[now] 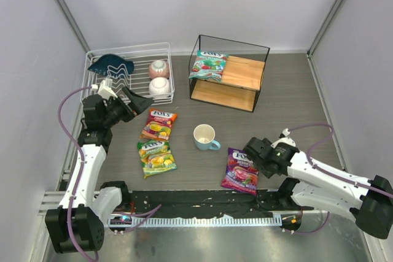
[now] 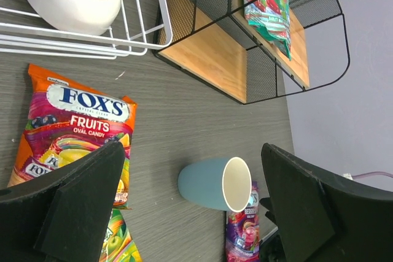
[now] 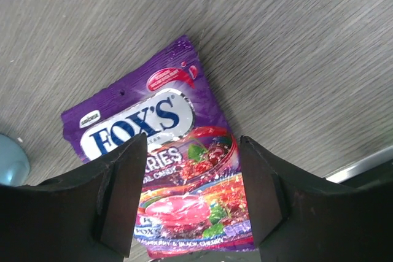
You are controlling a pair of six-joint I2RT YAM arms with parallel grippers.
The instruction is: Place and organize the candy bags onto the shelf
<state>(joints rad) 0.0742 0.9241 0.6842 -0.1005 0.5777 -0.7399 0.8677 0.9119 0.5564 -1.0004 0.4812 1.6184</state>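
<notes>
Three candy bags [image 1: 158, 124] lie on the table [image 1: 295, 108], one on the shelf [image 1: 245, 73].

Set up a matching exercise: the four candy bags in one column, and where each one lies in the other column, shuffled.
Bags
1. teal-green bag
2. purple bag
3. orange-red bag
4. yellow-green bag

Places
A. on the table, right of the mug
B. on the table, left of the mug, next to the white wire rack
C. on the upper board of the shelf
D. on the table, left of the mug, away from the rack

Pairs: 1-C, 2-A, 3-B, 4-D
</notes>
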